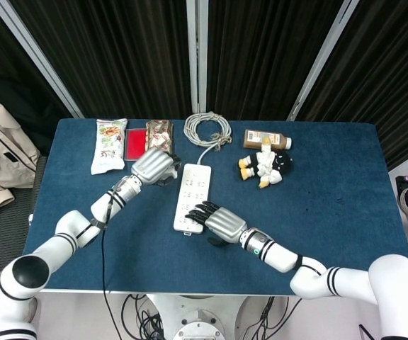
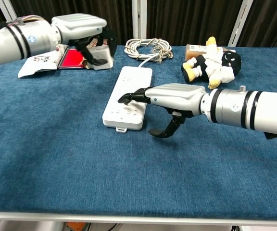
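Observation:
A white power strip (image 1: 190, 191) (image 2: 131, 91) lies lengthwise in the middle of the blue table (image 1: 331, 205), its cord leading back to a coiled grey cable (image 1: 206, 129) (image 2: 148, 46). My right hand (image 1: 218, 222) (image 2: 174, 98) rests its fingertips on the strip's near end, thumb down on the cloth beside it. My left hand (image 1: 153, 166) (image 2: 85, 33) is lifted off to the strip's left and grips a white plug block (image 2: 103, 57). In the head view the hand mostly hides that plug.
A white snack bag (image 1: 109, 145), a red packet (image 1: 135, 144) and a brown packet (image 1: 159, 136) lie at the back left. A plush toy (image 1: 264, 164) (image 2: 215, 62) and a brown bottle (image 1: 264, 139) lie at the back right.

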